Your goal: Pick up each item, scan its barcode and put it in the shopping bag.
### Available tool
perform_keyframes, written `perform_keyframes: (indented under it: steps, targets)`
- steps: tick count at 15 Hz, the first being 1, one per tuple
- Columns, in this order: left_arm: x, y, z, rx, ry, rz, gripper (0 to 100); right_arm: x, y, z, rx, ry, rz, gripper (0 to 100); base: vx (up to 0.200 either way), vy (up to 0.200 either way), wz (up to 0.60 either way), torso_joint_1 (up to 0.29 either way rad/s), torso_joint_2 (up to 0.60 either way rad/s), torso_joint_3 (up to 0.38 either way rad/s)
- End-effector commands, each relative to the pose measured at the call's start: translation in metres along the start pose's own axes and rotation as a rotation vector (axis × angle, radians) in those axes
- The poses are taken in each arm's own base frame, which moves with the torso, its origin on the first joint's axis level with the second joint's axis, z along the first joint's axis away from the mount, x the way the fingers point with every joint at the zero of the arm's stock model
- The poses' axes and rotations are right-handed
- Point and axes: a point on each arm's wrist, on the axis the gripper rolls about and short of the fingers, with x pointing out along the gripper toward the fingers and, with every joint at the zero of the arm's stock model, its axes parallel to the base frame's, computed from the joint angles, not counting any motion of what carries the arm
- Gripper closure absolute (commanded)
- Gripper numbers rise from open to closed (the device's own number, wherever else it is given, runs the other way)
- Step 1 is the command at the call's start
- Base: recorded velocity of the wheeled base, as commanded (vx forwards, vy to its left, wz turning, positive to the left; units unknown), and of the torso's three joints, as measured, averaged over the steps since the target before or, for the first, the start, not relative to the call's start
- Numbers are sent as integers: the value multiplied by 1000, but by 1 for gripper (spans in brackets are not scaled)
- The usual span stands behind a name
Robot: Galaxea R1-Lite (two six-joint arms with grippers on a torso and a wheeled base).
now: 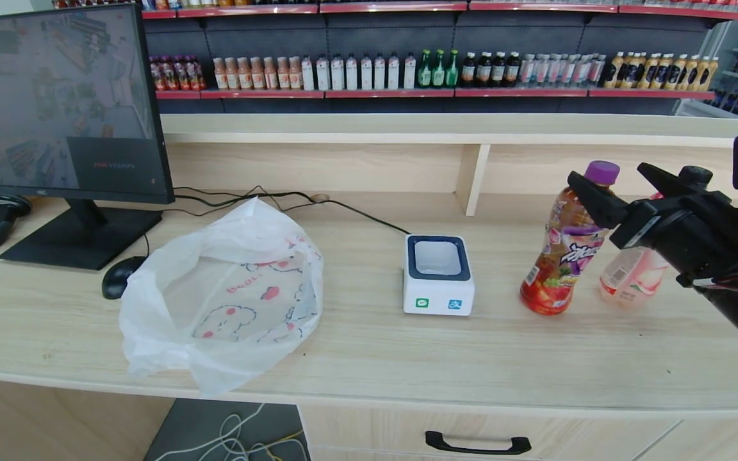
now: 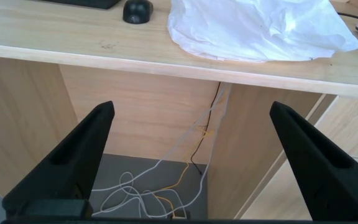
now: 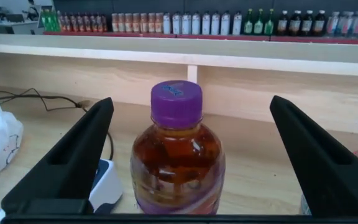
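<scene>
Head view, right of frame: right gripper (image 1: 609, 174), spread open, faces the purple-capped red plastic drink bottle (image 1: 560, 266), evidently aligned to grasp it; left gripper (image 2: 191, 112) likewise spread.

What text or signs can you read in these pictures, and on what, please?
Nothing reads reliably.
Monitor: small red logo, blurred.
Scanner: two icons, green and blue, no words.
Purple-capped bottle: stylised label characters, unclear.
Pink bottle: label print too small.
Shopping bag: red lettering, blurred.
</scene>
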Motion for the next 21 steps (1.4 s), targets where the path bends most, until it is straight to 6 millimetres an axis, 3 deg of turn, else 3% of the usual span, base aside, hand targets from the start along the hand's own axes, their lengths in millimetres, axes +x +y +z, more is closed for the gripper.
perform_keyframes:
  steps: [1,10,15,21]
  targets:
    - [0,0,0,1,0,0,0,6,0,-11,2,32,2,0,0,0,0,0,0,0]
    - [0,0,0,1,0,0,0,16,-1,-49,17,138,-3,0,0,0,0,0,0,0]
    - [0,0,0,1,0,0,0,9,-1,-63,29,198,-3,0,0,0,0,0,0,0]
    - [0,0,0,-1,0,0,0,19,-2,-74,48,207,-9,0,0,0,0,0,0,0]
